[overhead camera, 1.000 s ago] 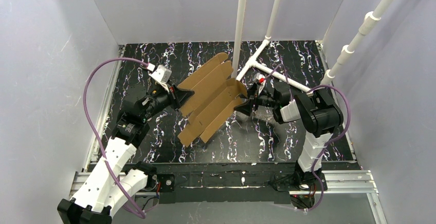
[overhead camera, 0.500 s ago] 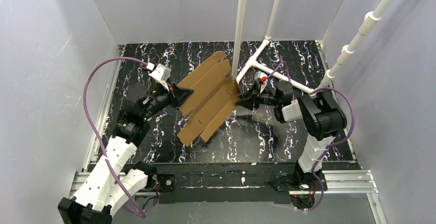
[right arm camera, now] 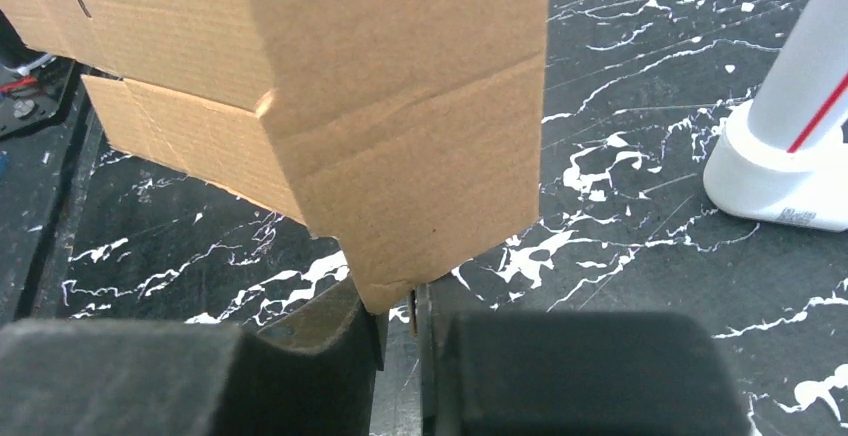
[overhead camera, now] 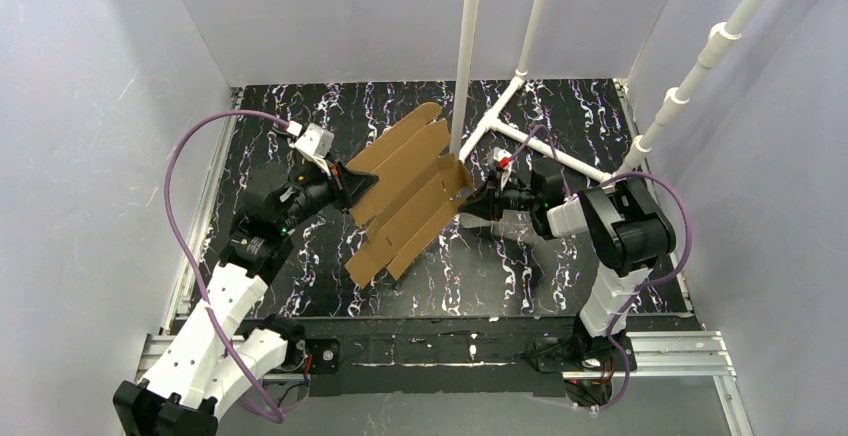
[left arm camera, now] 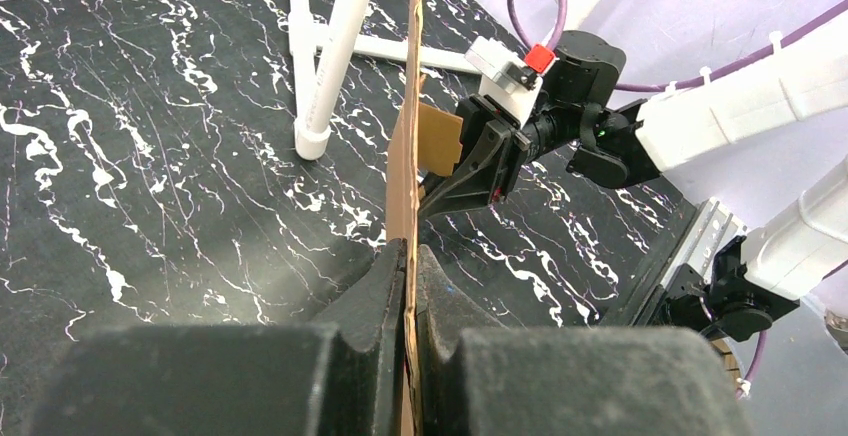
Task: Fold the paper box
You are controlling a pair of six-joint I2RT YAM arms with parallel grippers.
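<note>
Right wrist: paper box (right arm camera: pixel 400 106) corner inside right pincer (right arm camera: pixel 402 328)

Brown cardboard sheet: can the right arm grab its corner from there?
Probably yes: a corner of the flat brown cardboard sheet sits between the fingers of the right gripper, nothing blocks it, and the white pipe stands off to one side.

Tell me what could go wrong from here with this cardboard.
The right tool has only the tip of one flap of the flat brown cardboard box sheet between its jaws, so it may slip out or crumple. The left tool pinches just the opposite edge, so the sheet could buckle off its creases. The upright white plastic pipe stands close by and could snag a flap.
</note>
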